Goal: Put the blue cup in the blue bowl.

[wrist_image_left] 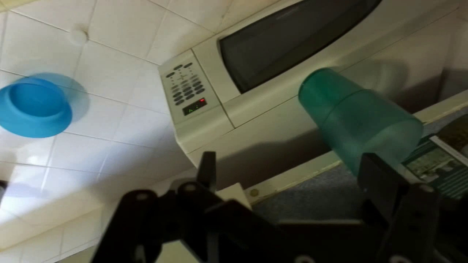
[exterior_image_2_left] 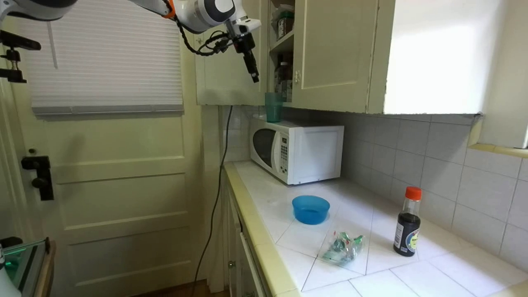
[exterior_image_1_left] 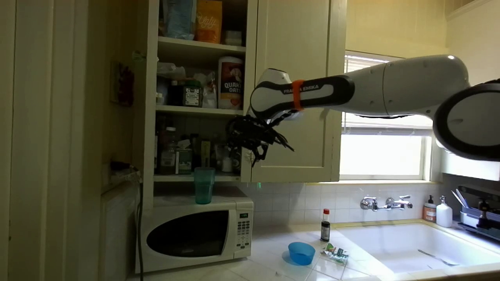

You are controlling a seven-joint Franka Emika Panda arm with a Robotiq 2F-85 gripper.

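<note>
Along the bottom of the wrist view the gripper (wrist_image_left: 289, 164) is spread wide, holding nothing. Right of centre, the blue cup (wrist_image_left: 351, 113) stands upright on the microwave (wrist_image_left: 263, 98), close to its front edge; a cabinet ledge (wrist_image_left: 292, 178) runs behind it, and both exterior views show air between cup and gripper. White-tiled counter (wrist_image_left: 120, 76) stretches left to the blue bowl (wrist_image_left: 36, 113), clipped by the frame's edge.
</note>
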